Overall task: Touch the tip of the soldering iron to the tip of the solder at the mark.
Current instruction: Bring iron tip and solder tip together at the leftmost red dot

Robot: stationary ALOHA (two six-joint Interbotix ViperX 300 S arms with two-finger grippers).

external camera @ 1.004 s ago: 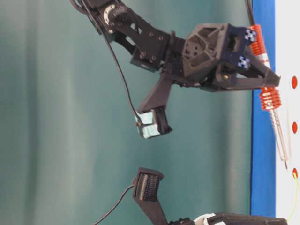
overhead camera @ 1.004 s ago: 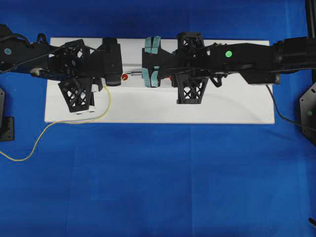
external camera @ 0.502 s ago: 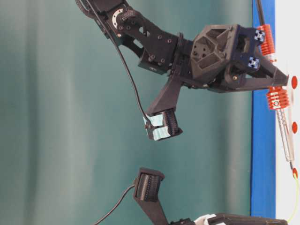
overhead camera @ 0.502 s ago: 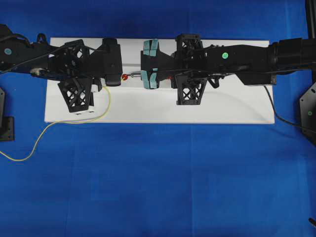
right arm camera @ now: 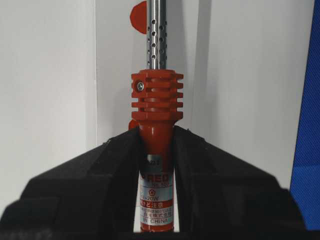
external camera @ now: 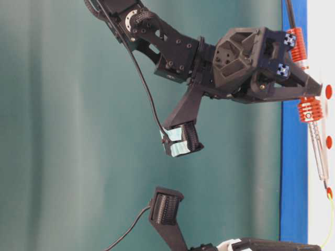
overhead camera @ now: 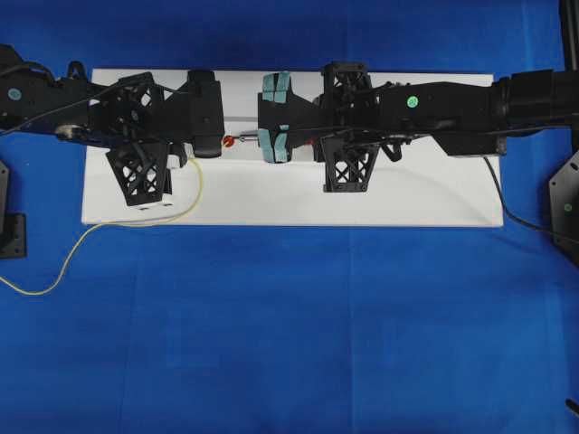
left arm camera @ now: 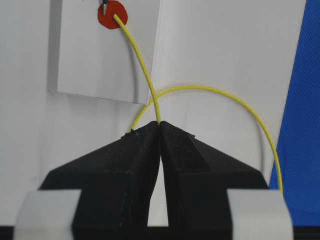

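My left gripper (left arm camera: 159,124) is shut on the thin yellow solder (left arm camera: 142,65). The solder's free end lies on the mark (left arm camera: 112,14), a round red dot on a white strip. The soldering iron's dark tip (left arm camera: 105,8) stands on the same dot, just left of the solder's end. I cannot tell whether the two touch. My right gripper (right arm camera: 156,134) is shut on the iron's red handle, just behind the ribbed red collar (right arm camera: 156,95). In the table-level view the silver shaft (external camera: 320,151) slants down to the mark (external camera: 329,192).
Both arms hang over a white board (overhead camera: 289,203) on the blue cloth. Two more red dots (external camera: 328,141) sit along the strip under the iron. The solder's slack (overhead camera: 63,271) loops off the board's front left. The iron's black cord (overhead camera: 511,203) trails right.
A second ago the iron's tip hung short of the mark. The right arm then moved left and down, bringing it onto the dot. Nothing has moved in the last half second.
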